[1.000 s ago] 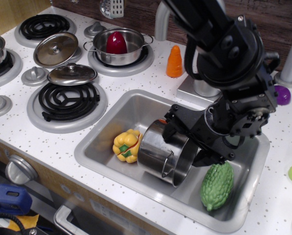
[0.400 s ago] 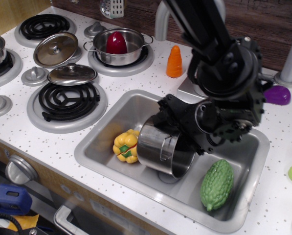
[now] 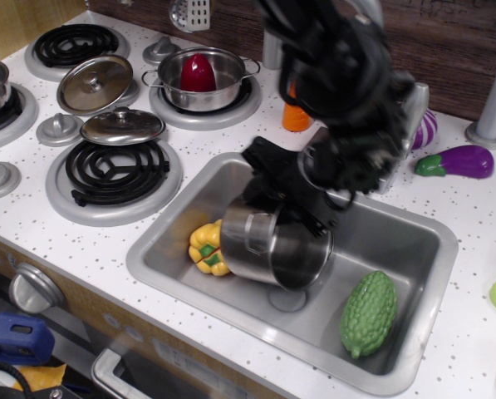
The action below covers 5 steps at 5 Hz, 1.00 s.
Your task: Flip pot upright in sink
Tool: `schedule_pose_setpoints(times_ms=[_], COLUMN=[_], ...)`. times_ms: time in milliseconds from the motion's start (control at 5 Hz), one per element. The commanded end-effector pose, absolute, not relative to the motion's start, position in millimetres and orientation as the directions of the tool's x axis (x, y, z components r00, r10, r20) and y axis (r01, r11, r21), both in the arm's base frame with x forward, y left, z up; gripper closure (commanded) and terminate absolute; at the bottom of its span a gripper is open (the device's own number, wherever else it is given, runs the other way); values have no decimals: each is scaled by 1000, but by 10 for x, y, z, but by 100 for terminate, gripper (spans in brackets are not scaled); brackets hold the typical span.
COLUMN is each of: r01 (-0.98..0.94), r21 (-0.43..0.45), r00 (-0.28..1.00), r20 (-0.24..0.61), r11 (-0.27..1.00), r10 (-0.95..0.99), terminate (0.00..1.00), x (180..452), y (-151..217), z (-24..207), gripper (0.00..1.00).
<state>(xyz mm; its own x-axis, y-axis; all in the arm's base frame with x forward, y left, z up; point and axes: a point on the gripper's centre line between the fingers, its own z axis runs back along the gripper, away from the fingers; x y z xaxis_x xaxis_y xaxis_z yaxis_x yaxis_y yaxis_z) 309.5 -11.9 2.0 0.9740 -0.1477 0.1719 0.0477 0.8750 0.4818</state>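
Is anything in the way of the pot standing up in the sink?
The pincer holds the pot, tilted inside the sink. A yellow pepper sits right against the pot's left side, and a green bumpy gourd lies off to the right. The sink floor between them looks bare, so there seems room.

A black robot arm reaches down from the top of the frame, its bulky wrist bent toward the lower left. Its gripper (image 3: 291,209) points down and to the left, fingers clamped, though their tips are partly hidden and slightly blurred.
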Motion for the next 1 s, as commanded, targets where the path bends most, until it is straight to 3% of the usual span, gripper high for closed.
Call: schedule_pose_setpoints(times_ms=[0,200,400,600,800], r01=[36,45,63,82,82], r21=[346,204,122,72,72], r00=[970,976,976,965,965], r20=[212,200,199,242,242], r11=[937,978,991,994,994], r10=[-116,-87,-86,-98,-98], terminate=[0,0,0,0,0], x=[3096,3067,3070,3078,3078], y=[-86,53,152,173,173], z=[121,91,12,-44,-44], gripper=[100,100,100,0,0])
